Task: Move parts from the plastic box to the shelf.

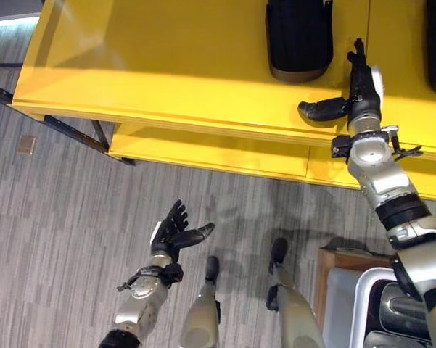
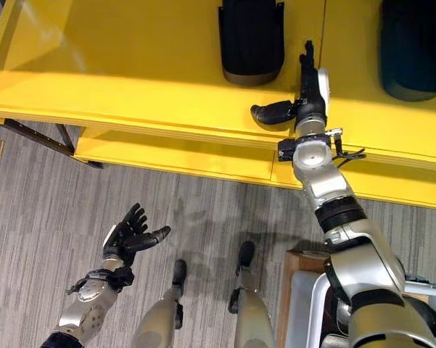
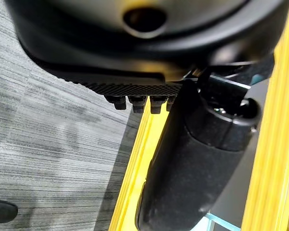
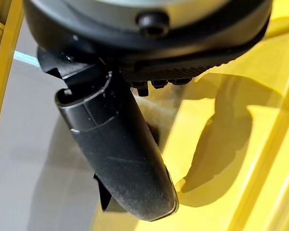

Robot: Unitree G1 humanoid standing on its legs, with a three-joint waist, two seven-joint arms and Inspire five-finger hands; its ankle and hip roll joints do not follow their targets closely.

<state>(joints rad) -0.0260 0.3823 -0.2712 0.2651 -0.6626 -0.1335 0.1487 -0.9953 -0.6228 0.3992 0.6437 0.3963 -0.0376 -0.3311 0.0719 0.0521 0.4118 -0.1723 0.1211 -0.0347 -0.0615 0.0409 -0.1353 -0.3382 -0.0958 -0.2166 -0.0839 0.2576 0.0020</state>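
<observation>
In the left eye view, the right hand (image 1: 363, 87) was stretched out over the yellow shelf (image 1: 167, 80), fingers straight and thumb splayed sideways, holding nothing. A black part (image 1: 299, 40) lay on the shelf just beyond and to the left of it, apart from the hand. The part looked rigid, smooth and rounded, likely moderately heavy and a little slippery; gripping across its narrower sides seemed the safest hold. The left hand (image 1: 175, 232) hung low over the grey floor, palm facing inward, fingers relaxed and empty. The plastic box (image 1: 381, 312) sat at the lower right with more parts inside.

In the right eye view, a second dark part (image 2: 413, 47) rested further right on the shelf.

The left wrist view showed shelf edges and floor past the thumb.

The right wrist view showed the thumb over the yellow surface, clasping nothing.
</observation>
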